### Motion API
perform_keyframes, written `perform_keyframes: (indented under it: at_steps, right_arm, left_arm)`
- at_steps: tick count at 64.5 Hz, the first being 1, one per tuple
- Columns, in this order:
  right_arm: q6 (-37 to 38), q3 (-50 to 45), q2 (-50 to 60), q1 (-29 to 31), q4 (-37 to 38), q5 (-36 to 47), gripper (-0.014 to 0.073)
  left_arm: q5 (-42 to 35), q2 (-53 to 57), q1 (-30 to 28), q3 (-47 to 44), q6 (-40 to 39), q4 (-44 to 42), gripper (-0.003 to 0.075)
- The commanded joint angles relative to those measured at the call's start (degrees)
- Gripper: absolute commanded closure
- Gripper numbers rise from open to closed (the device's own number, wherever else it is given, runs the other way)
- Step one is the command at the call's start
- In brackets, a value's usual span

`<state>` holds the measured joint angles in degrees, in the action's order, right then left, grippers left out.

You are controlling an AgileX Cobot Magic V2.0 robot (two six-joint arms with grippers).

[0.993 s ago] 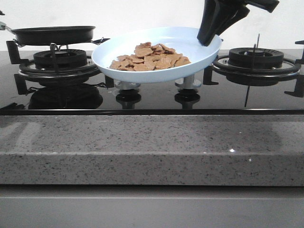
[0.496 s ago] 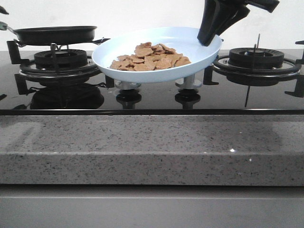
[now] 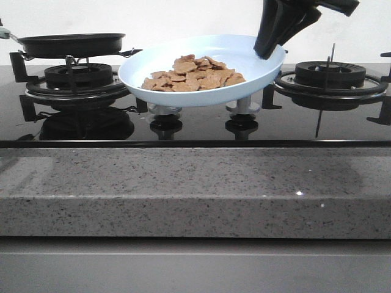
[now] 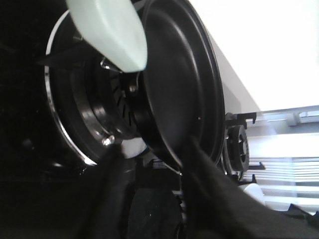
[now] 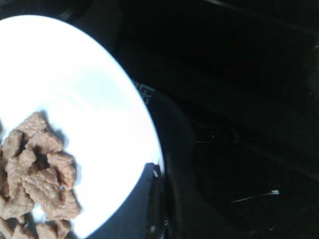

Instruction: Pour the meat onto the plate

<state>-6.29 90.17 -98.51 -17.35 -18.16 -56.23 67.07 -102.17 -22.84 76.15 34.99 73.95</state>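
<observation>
The right gripper (image 3: 269, 52) has its jaws clamped on the right rim of the plate (image 3: 153, 64); the right wrist view shows one finger over the rim edge. The left gripper (image 4: 149, 164) has its fingers off to the left, clear of the pan's rim.

Present state:
- The meat (image 3: 192, 74) lies heaped in the plate, toward its front and centre. None shows in the pan.
- The plate hangs above the knobs (image 3: 166, 111) at the centre of the stove (image 3: 201, 125), between the left burner (image 3: 76, 76) and the right burner (image 3: 330, 73). It tilts slightly, the gripped side higher.
- The pan sits over the left burner, near the stove's left edge, just beside the plate's left rim without touching it.

Judgement: the pour appears complete; the step in hand is to put the plate down.

Procedure:
1. Level the plate before lowering, so the pieces do not slide to the low left rim.
2. Keep the plate's left rim apart from the pan and the left burner's grate.
3. Lower slowly, and choose a flat spot; the knobs beneath give poor support.
4. Release only once the base rests fully.
</observation>
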Motion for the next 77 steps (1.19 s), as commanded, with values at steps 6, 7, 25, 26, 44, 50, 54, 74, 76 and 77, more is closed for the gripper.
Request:
perform_keyframes:
  at_steps: [6,7,25,26,44,50,54,74,76,77]
  right_arm:
    - [-0.20,1.51,3.33,0.10,-1.40,2.28,0.0653]
    - [-0.20,1.51,3.33,0.10,-1.40,2.28,0.0653]
    - [-0.20,1.51,3.33,0.10,-1.40,2.28,0.0653]
    - [-0.20,1.51,3.33,0.10,-1.40,2.28,0.0653]
    - [-0.20,1.51,3.33,0.10,-1.40,2.28,0.0653]
    - [-0.20,1.51,3.33,0.10,-1.40,2.28,0.0653]
    - [-0.20,1.51,3.33,0.10,-1.40,2.28,0.0653]
    - [-0.20,1.51,3.33,0.10,-1.45,3.08,0.0653]
    - [-0.20,1.51,3.33,0.10,-1.45,3.17,0.0653]
    - [-0.20,1.51,3.33,0.10,-1.45,3.17,0.0653]
  left_arm:
    - [0.96,7.15,0.73,-0.76,-0.42,2.61,0.0652]
    - [0.84,7.71,0.74,-1.02,-0.16,2.61,0.0653]
    - [-10.24,23.56,7.09,-10.22,5.94,-5.40,0.0690]
    - [-11.60,24.66,7.79,-10.71,5.94,-6.67,0.0700]
    - [-32.53,45.76,21.00,-20.13,3.58,-23.91,0.0741]
    - [-37.31,51.47,22.72,-23.77,3.52,-27.77,0.0741]
    - [-40.81,54.91,23.51,-26.89,3.52,-31.64,0.0741]
    - [-50.80,68.49,23.62,-38.37,3.52,-37.81,0.0741]
    - [-50.90,69.02,23.62,-39.03,3.52,-37.81,0.0741]
    - [-50.90,69.20,23.62,-39.20,3.52,-37.81,0.0741]
